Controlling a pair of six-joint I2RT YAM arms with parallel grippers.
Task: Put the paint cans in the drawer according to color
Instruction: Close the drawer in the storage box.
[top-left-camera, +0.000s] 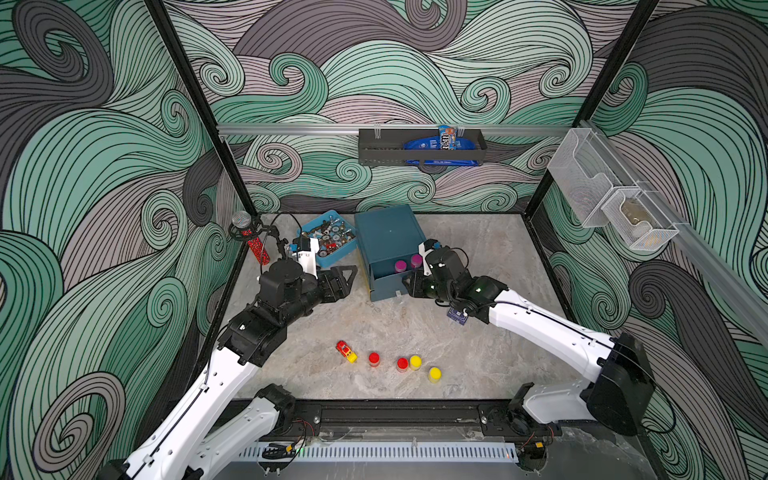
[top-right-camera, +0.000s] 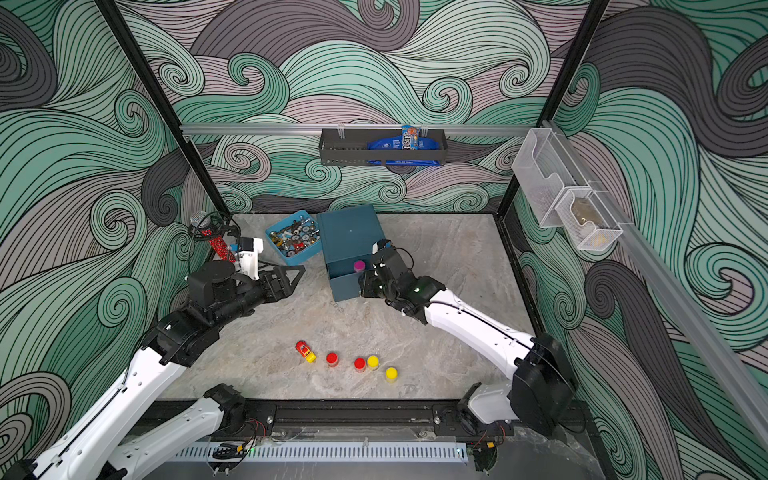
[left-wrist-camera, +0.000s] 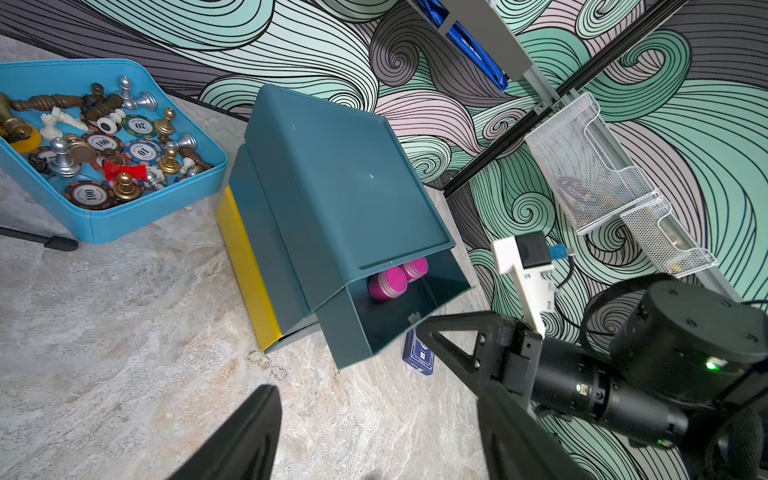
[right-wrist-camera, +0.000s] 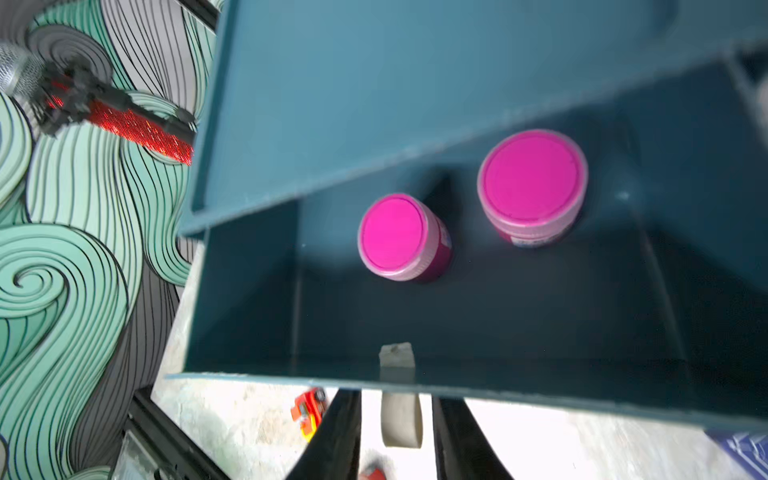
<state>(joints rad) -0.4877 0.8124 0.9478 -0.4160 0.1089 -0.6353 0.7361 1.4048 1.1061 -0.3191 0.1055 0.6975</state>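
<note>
The dark teal drawer cabinet (top-left-camera: 386, 237) stands at the back of the table with its top drawer (right-wrist-camera: 291, 376) pulled out. Two magenta paint cans (right-wrist-camera: 392, 232) (right-wrist-camera: 534, 178) stand upright inside it. Two red cans (top-left-camera: 373, 358) (top-left-camera: 402, 363) and two yellow cans (top-left-camera: 415, 361) (top-left-camera: 434, 374) stand near the table's front edge. My right gripper (right-wrist-camera: 397, 398) is at the drawer's front, its fingers either side of the white tab pull (right-wrist-camera: 401, 419) with a gap on each side. My left gripper (left-wrist-camera: 374, 436) hovers open and empty left of the cabinet.
A red-and-yellow toy car (top-left-camera: 346, 351) lies left of the red cans. A light-blue tray (top-left-camera: 309, 232) of chess pieces and chips sits left of the cabinet, with a red microphone (top-left-camera: 257, 245) to its left. A blue card deck (left-wrist-camera: 418, 357) lies under my right arm.
</note>
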